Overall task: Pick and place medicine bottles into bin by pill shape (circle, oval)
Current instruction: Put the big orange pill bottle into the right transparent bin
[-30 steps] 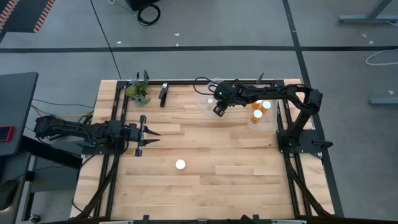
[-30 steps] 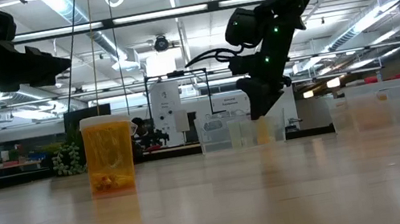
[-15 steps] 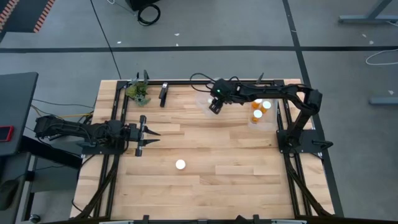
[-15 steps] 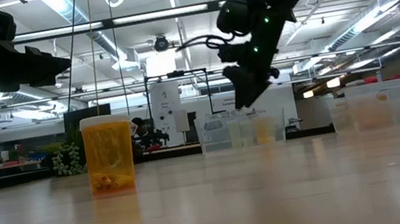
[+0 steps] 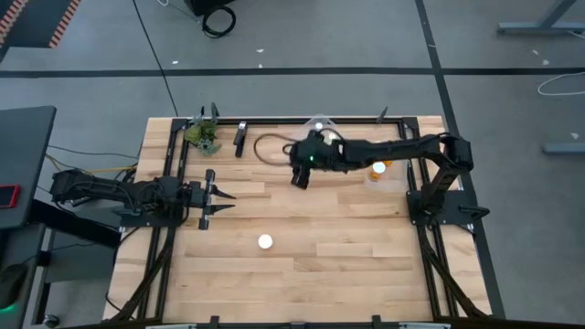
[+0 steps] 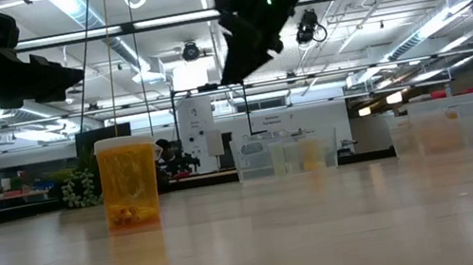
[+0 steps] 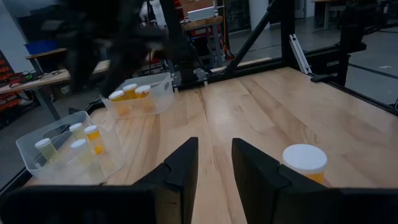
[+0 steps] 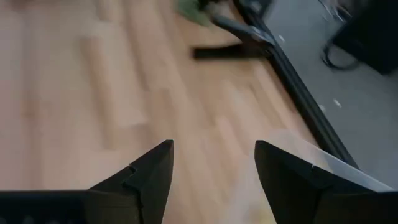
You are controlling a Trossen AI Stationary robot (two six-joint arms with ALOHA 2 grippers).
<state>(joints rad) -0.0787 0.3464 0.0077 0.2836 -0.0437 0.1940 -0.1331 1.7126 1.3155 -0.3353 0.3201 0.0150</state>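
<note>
Your right gripper (image 5: pixel 298 180) is hanging above the wood surface (image 5: pixel 338 256), just off the corner of the clear bin (image 7: pixel 65 149) nearest the plant (image 5: pixel 203 134). Its fingers (image 8: pixel 146 174) are spread wide apart with nothing between them, only bare planks showing through the gap. In the low view you can see that same gripper (image 6: pixel 230 66) up high, well clear of the surface.

That clear bin has several medicine bottles (image 7: pixel 82 146) standing in it, white caps up. The second bin (image 7: pixel 140 99), on the far side of the first one from the plant, holds three more amber bottles (image 7: pixel 129 94).

One lone bottle (image 5: pixel 265 242) is still out on the open surface, well apart from the plant and both bins, standing upright with its white cap on. In the low view it's the amber one (image 6: pixel 129 181) with yellowish pills sitting at the bottom.

Your left gripper (image 5: pixel 219 202) is parked between the plant and that lone bottle, fingers (image 7: pixel 180 168) parted a bit, holding nothing.
</note>
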